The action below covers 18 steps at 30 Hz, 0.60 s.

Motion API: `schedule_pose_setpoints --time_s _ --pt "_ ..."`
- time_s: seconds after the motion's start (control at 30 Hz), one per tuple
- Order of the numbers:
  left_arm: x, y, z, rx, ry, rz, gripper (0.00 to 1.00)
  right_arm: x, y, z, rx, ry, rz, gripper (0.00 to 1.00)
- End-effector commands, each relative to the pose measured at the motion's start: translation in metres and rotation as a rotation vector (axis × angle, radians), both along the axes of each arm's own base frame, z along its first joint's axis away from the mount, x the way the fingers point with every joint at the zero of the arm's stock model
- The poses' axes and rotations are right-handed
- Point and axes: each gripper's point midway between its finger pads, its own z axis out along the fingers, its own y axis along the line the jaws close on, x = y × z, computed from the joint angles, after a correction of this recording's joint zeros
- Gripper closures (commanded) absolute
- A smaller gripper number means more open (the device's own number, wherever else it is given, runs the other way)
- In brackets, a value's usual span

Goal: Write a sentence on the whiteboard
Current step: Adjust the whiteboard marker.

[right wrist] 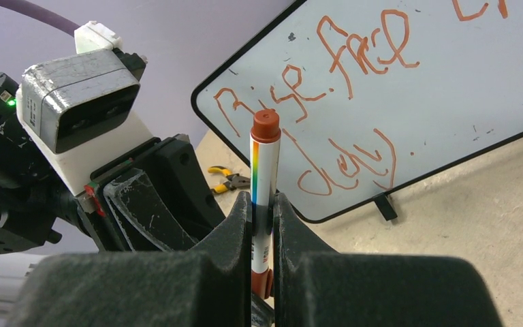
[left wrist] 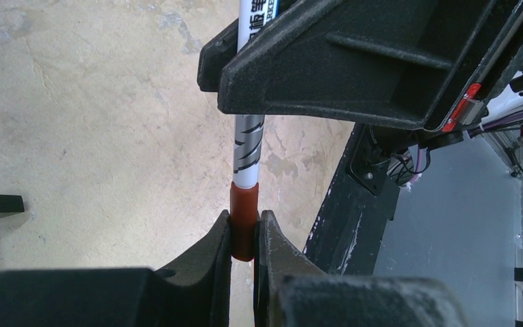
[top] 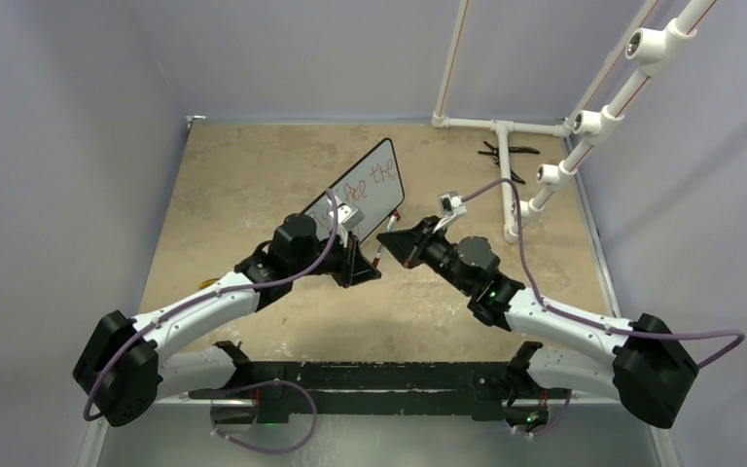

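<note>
The whiteboard [top: 381,165] stands tilted on its feet at mid-table, behind both grippers. The sentence [right wrist: 354,61] is red handwriting in two lines on the whiteboard [right wrist: 463,102]. A white marker [right wrist: 264,163] with red ends is held between the two grippers. My right gripper [right wrist: 263,201] is shut on the marker's barrel. My left gripper [left wrist: 245,219] is shut on the marker's red cap [left wrist: 243,211], directly below the right gripper [left wrist: 327,68]. In the top view the left gripper [top: 362,265] and right gripper [top: 394,243] meet tip to tip in front of the board.
Black pliers [top: 506,154] lie at the far right near a white pipe frame [top: 502,185]. Yellow-handled pliers [right wrist: 228,178] lie on the tan table behind the left arm. A black rail [top: 370,375] runs along the near edge.
</note>
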Motion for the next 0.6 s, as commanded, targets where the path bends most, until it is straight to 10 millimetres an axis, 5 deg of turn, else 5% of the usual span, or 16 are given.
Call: schedule_pose_setpoints --time_s 0.0,0.57 --pt "0.059 -0.004 0.153 -0.318 -0.398 0.139 1.0 -0.065 0.008 -0.101 -0.277 0.222 0.262 1.0" --pt "0.066 0.0 0.184 -0.342 -0.463 0.129 1.0 -0.074 0.014 -0.114 -0.32 0.247 0.298 1.0"
